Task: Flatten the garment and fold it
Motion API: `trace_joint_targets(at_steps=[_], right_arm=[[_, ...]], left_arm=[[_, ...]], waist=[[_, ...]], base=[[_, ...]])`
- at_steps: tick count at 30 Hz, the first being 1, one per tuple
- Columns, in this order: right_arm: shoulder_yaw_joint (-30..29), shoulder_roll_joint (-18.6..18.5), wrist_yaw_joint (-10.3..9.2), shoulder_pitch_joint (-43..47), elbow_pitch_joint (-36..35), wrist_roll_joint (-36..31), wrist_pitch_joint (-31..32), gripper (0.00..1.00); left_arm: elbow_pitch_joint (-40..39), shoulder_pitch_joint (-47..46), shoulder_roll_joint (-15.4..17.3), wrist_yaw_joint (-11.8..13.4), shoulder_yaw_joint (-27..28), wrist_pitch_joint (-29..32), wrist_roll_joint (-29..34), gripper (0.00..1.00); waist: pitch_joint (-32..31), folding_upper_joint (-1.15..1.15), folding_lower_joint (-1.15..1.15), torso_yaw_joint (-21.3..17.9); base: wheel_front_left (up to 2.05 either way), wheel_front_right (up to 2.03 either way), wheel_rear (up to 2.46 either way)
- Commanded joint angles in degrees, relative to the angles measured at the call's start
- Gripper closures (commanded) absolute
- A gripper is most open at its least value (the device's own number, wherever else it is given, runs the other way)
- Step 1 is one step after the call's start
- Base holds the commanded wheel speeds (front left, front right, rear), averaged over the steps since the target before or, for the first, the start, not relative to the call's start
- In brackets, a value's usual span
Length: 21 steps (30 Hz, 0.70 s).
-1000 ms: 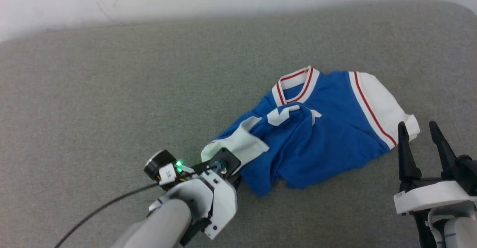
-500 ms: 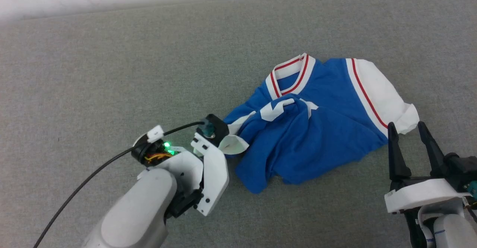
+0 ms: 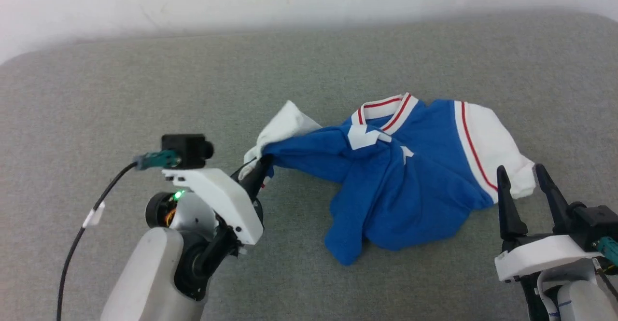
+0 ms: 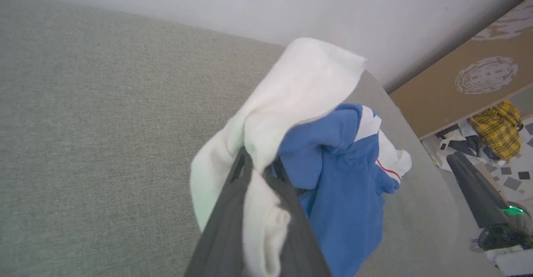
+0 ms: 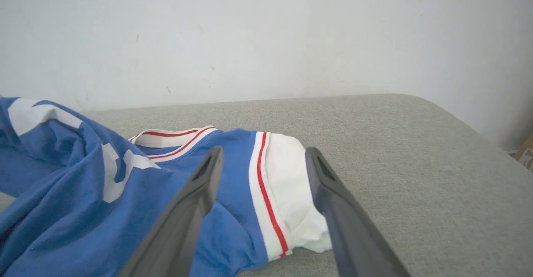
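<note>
Grey woven counter (image 3: 145, 94), rounded at the corners, backs onto a white wall (image 3: 289, 2). The jersey T-shirt (image 3: 410, 186) lies right of centre, bunched, its blue body creased over its own white lettering and its striped V-neck collar (image 3: 386, 111) toward the wall. Your left end effector (image 3: 258, 174) is clamped on the left-hand sleeve (image 3: 282, 125). In the left wrist view, white cloth is pinched between the two dark fingers and spills over them, with blue fabric hanging behind. The sleeve appears lifted and the blue shoulder is drawn taut toward the grip, which reads as a pull to spread the shirt leftward. Your right end effector (image 3: 519, 168) stands wide apart and holds nothing. Its fingers point at the right-hand sleeve (image 3: 492, 142) just ahead of the tips; you cannot tell whether they touch it. It is probably staged as the opposing anchor. Judgement: flattening is in hand, folding not begun. Room: you have wide bare counter left of the grip for pulling, and less on the right, where the rounded edge comes sooner. The lower hem (image 3: 345, 244) sits in a folded lobe on your side and will likely need its own pass. Mind the black cable (image 3: 77, 244) trailing off the left arm.
</note>
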Motion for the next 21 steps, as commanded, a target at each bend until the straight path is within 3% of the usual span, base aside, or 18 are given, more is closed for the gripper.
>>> trace_joint_targets(at_steps=[1, 8, 9, 10, 11, 12, 16, 21], right_arm=[[0.2, 0.0, -0.05, 0.4, 0.1, -0.6, -0.2, 0.00], [1.5, -0.2, -0.05, 0.5, 0.1, -0.8, 0.3, 0.00], [1.7, -0.2, -0.05, 0.5, 0.1, -0.7, 0.3, 0.00], [1.7, -0.2, -0.05, 0.5, 0.1, -0.7, 0.3, 0.00], [1.8, -0.2, -0.05, 0.6, 0.1, -0.7, 0.3, 0.00], [1.9, -0.3, -0.05, 0.6, 0.1, -0.7, 0.4, 0.00], [1.7, -0.4, -0.05, 1.1, 0.4, -0.6, 0.6, 0.00], [2.0, -0.4, -0.05, 1.5, 1.1, -0.6, 1.1, 0.00]], left_arm=[[1.2, 1.4, -1.0, 1.1, 2.1, -2.2, -1.4, 1.00], [11.0, 4.7, -2.4, 6.3, 7.8, -7.4, -3.1, 1.00], [12.4, 4.9, -2.4, 7.2, 8.1, -8.2, -2.6, 0.79], [12.4, 4.9, -2.4, 7.2, 8.1, -8.2, -2.6, 0.79], [13.7, 5.0, -2.3, 8.1, 8.4, -9.3, -1.9, 0.11], [14.7, 5.0, -2.5, 8.7, 8.3, -10.2, -1.2, 0.00], [16.5, 4.8, -4.6, 8.5, 9.0, -13.3, -2.3, 0.00], [17.1, 5.2, -4.3, 7.7, 9.5, -18.0, -1.2, 0.00]], waist=[[-1.1, 0.00, 0.00, 1.3], [-0.8, 0.00, 0.00, 2.2], [-0.6, 0.00, 0.00, 2.3], [-0.6, 0.00, 0.00, 2.3], [-0.5, 0.00, 0.00, 2.3], [-0.5, 0.00, 0.00, 2.4], [-0.9, 0.00, 0.00, 3.2], [-2.9, 0.00, 0.00, 3.9]], base=[[0.00, 0.00, 0.00], [0.00, 0.00, 0.00], [0.00, 0.00, 0.00], [0.00, 0.00, 0.00], [0.00, 0.00, 0.00], [0.00, 0.00, 0.00], [0.00, 0.00, 0.00], [0.00, 0.00, 0.00]])
